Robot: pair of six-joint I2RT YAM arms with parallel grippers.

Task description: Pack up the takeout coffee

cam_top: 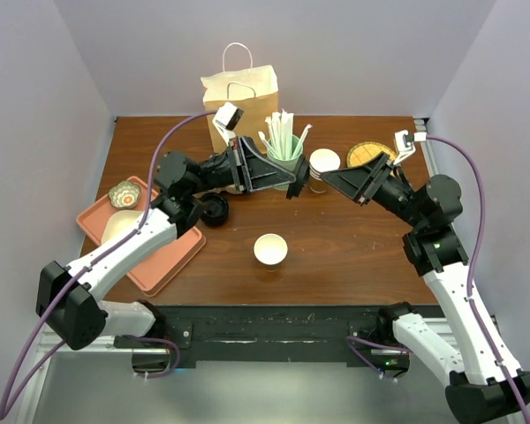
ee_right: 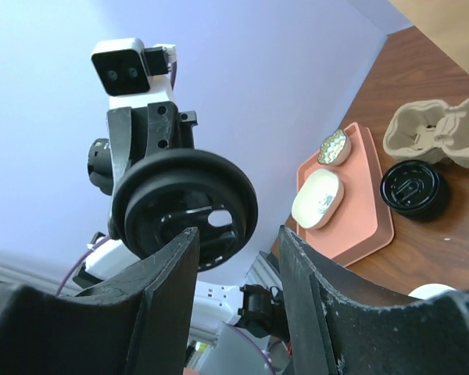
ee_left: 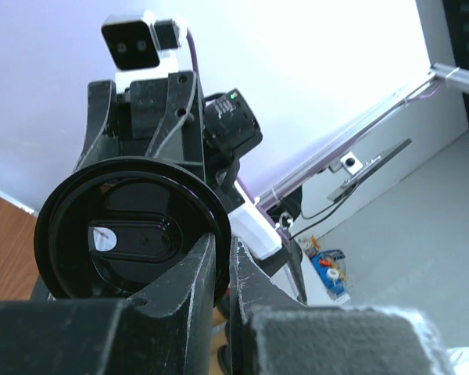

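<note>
A small paper cup (cam_top: 270, 249) stands open and lidless at the table's middle front, pale inside. My left gripper (cam_top: 292, 187) is shut on the rim of a round black plastic lid (cam_top: 295, 177) and holds it upright in the air next to the green cup. In the left wrist view the fingers (ee_left: 195, 273) pinch the lid (ee_left: 129, 234). My right gripper (cam_top: 329, 179) is open and empty, facing the lid from the right. In the right wrist view the lid (ee_right: 184, 207) hangs just beyond its jaws (ee_right: 233, 242), apart from them. The brown paper bag (cam_top: 240, 102) stands at the back.
A green cup of straws (cam_top: 284, 150) and a stack of white-topped cups (cam_top: 322, 166) stand beside the grippers. A loose black disc (cam_top: 215, 209) lies near a pink tray (cam_top: 163, 265) on the left. A cardboard cup carrier (ee_right: 438, 133) lies by the bag. A wicker mat (cam_top: 371, 155) is back right.
</note>
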